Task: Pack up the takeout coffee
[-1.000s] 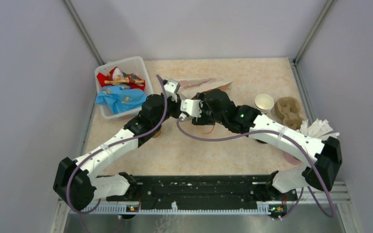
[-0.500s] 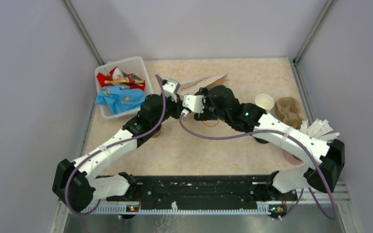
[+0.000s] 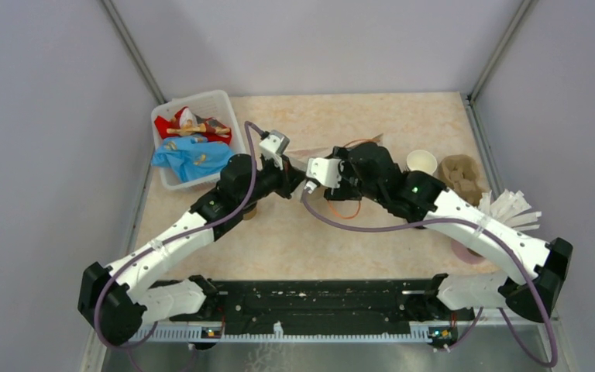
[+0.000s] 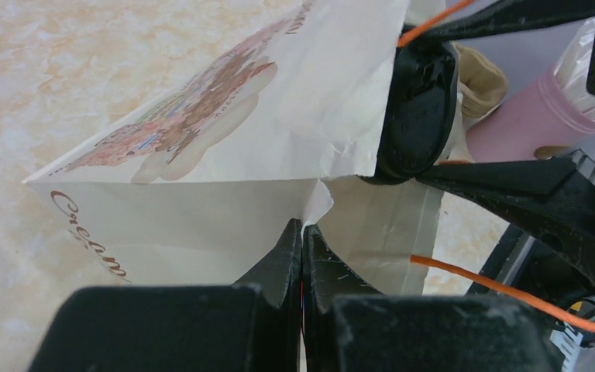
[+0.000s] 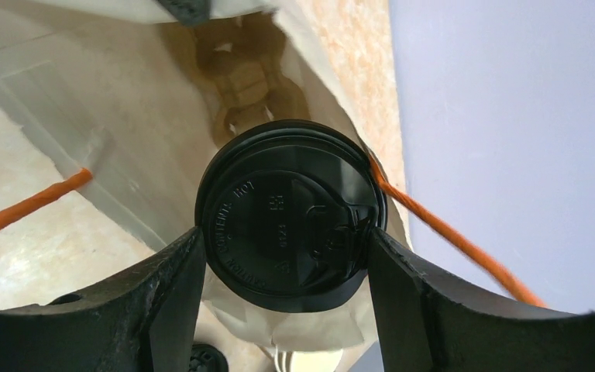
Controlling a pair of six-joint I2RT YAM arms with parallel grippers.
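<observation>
The right arm (image 3: 465,221) has swung rightward in the top view, the paper bag (image 4: 201,155) following. The right gripper (image 5: 283,240), spread wide, clamps a lidded cup (image 5: 287,221) at the bag's mouth. The left gripper (image 4: 302,236), pressed together, pinches the bag's edge, so packing looks underway.

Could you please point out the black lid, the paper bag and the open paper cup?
black lid (image 5: 290,236), right wrist view, centre of its top.
paper bag (image 4: 201,209), left wrist view, its plain side panel.
open paper cup (image 3: 421,161), top external view, its pale inside.
</observation>
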